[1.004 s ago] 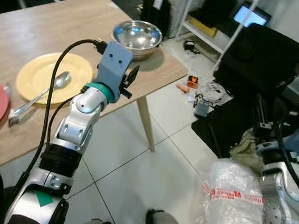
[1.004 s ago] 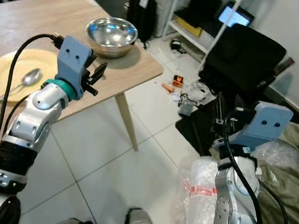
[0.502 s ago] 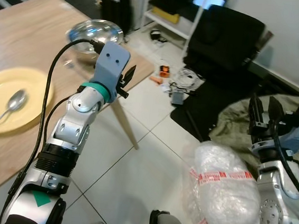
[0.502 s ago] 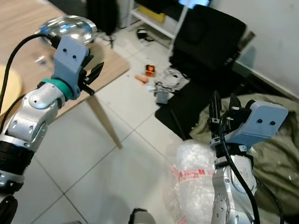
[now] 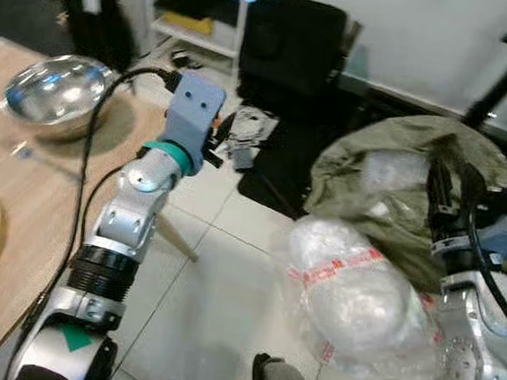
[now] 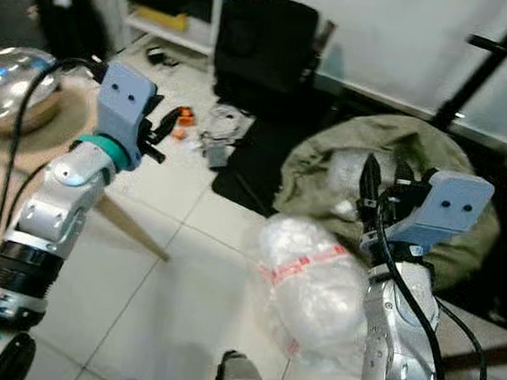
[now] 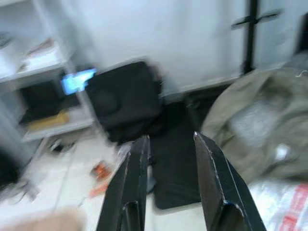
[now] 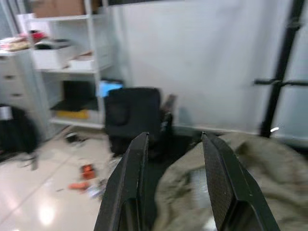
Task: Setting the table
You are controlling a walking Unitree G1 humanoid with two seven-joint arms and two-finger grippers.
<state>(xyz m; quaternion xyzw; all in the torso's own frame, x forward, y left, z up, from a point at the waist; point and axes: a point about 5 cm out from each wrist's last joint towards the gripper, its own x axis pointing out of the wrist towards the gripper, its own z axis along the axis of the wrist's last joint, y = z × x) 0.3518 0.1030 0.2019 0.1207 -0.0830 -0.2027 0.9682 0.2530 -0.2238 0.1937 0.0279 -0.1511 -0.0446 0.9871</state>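
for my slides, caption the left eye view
Both arms raised empty, steel bowl on table edge, wrapped bundle on floor.

I can't read any text from here. The red-and-white tape [image 5: 343, 264] around the clear plastic bundle [image 5: 355, 299] on the floor at near right carries printing, but it is too small and blurred to make out.
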